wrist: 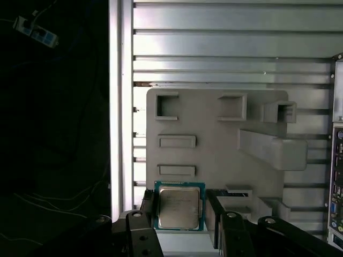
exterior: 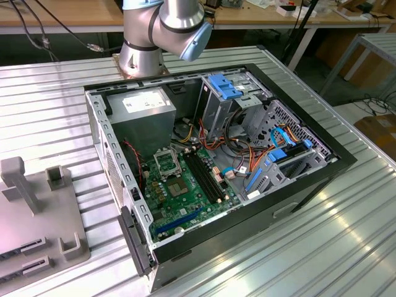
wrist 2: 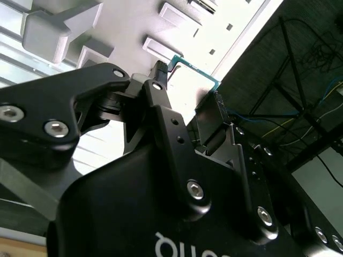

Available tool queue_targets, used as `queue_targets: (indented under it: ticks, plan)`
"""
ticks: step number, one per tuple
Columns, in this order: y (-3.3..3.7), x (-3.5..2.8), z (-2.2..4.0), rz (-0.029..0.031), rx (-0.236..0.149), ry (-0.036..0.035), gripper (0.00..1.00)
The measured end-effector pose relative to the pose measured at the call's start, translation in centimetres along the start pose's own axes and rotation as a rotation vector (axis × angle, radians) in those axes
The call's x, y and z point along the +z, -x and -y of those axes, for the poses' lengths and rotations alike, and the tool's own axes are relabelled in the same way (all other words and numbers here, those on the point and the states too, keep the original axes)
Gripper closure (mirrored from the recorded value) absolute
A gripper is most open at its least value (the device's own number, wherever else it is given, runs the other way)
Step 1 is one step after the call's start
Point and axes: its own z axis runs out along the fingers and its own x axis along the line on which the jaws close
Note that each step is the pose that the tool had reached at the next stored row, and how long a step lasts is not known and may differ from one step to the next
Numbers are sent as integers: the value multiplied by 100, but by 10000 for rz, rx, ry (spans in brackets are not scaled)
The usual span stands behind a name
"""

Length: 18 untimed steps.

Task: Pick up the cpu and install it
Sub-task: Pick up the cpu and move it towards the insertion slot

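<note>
The cpu [wrist: 179,208], a small square chip with a silver-grey face and a green rim, lies between my gripper's [wrist: 180,210] two black fingers, over the near edge of the grey fixture plate [wrist: 214,126]. Both fingers press against its opposite sides. In the second wrist view the cpu's green edge [wrist 2: 197,70] shows between the fingertips of the gripper [wrist 2: 187,83]. In the exterior view the open computer case [exterior: 297,185] lies on the table, with the green circuit board [exterior: 185,192] and its bare square socket [exterior: 166,162] inside.
The grey fixture plate [exterior: 37,216] with raised blocks and slots sits at the exterior view's left, beside the case. The arm's base [exterior: 142,52] stands behind the case. The ribbed metal table [exterior: 309,260] ends close to the fixture plate [wrist: 120,107]. Cables and drive cages fill the case's right half.
</note>
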Motion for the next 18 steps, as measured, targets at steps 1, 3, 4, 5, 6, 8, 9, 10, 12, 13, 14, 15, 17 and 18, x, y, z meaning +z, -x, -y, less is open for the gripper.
queue_targets:
  ticks: [1,3,4,5,6,8,9,10,12,13,14,15,17,18]
  plan:
    - [0,-6,0,0,-1,0,53]
    - [-1,-22,1,-1,-1,-1,53]
    - [-1,-33,1,0,-1,-1,53]
    - [-1,-41,1,-1,0,-1,53]
    - [-2,-49,2,0,0,0,53]
    - [-2,-64,2,-1,-1,0,53]
    - [-2,-74,3,0,-1,0,53]
    - [-3,-89,3,-1,-1,-1,53]
    - [-3,-106,3,-1,-1,-1,53]
    - [-4,-114,4,0,-1,0,53]
    - [-4,-121,4,0,0,0,53]
    - [-4,-129,4,-1,0,-1,53]
    - [-4,-146,5,-1,0,-1,53]
    - [-5,-153,5,0,-1,-1,53]
